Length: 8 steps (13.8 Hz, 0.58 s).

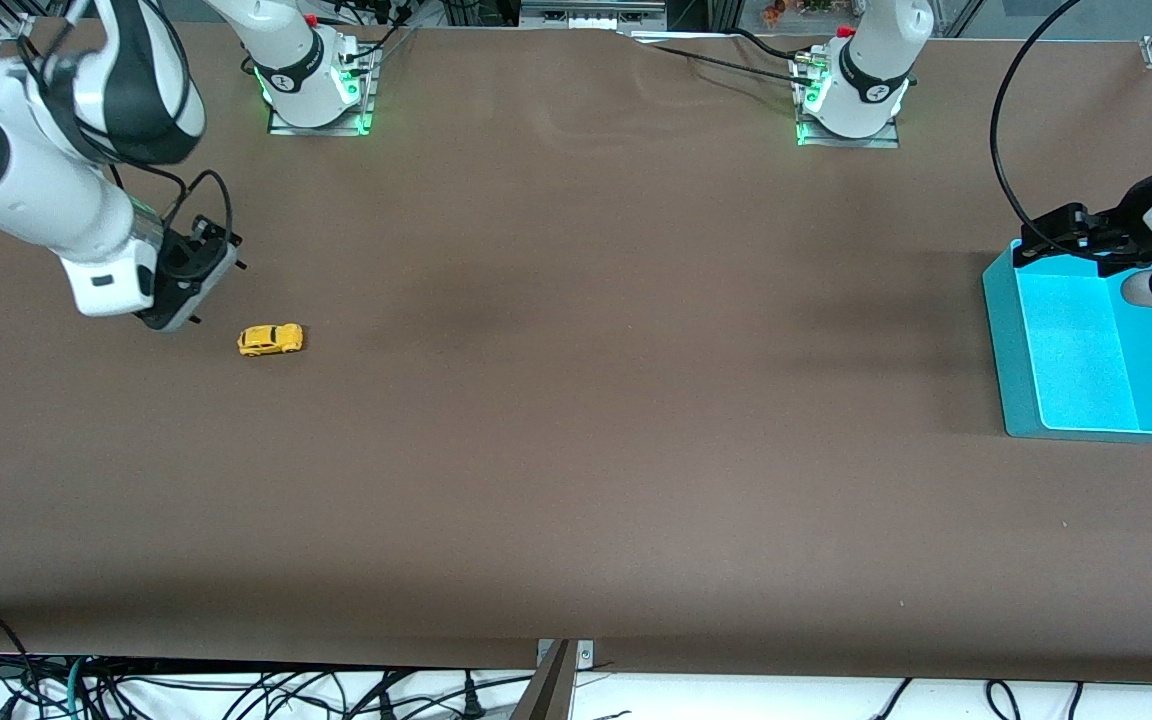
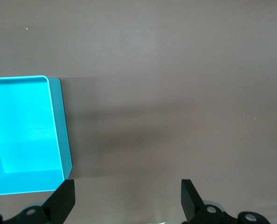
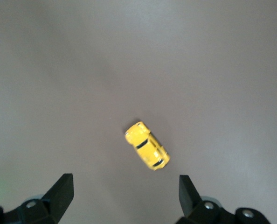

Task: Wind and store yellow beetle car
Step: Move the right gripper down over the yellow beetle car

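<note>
The yellow beetle car (image 1: 270, 340) stands on its wheels on the brown table toward the right arm's end. It also shows in the right wrist view (image 3: 147, 151). My right gripper (image 1: 216, 295) is open and empty, hovering well above the table and the car, with the car past its fingertips (image 3: 64, 191) and not between them. The turquoise tray (image 1: 1001, 340) sits empty at the left arm's end. My left gripper (image 1: 1046, 235) is open and empty, over the tray's corner farthest from the front camera; its wrist view shows the tray's wall (image 2: 59, 130) beside it.
The brown table spreads wide between the car and the tray. Both arm bases stand along the table's edge farthest from the front camera. Cables hang below the near edge.
</note>
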### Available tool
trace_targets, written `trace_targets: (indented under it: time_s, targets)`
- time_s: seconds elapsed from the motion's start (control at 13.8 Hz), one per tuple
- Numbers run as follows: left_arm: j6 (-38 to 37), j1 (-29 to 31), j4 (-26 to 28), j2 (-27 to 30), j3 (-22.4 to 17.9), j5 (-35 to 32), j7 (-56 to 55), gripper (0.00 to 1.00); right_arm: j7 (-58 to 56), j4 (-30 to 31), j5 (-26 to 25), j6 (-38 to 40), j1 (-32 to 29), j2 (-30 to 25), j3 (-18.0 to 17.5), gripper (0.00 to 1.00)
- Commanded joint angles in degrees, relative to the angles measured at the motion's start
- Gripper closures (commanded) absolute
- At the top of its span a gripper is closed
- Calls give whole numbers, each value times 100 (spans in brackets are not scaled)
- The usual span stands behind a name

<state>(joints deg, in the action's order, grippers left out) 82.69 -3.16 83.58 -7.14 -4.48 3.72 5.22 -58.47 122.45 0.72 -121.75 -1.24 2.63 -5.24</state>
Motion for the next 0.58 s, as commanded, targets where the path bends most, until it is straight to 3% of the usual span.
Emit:
trace_targets:
  time_s: [0.0, 0.51]
  targets:
    - [-33, -27, -184, -77, 17, -117, -29, 0, -1145, 577, -64, -1041, -87, 236, 41, 0]
    - [-33, -27, -184, -77, 26, -109, -21, 0, -2870, 1236, -64, -2712, -403, 1098, 41, 0]
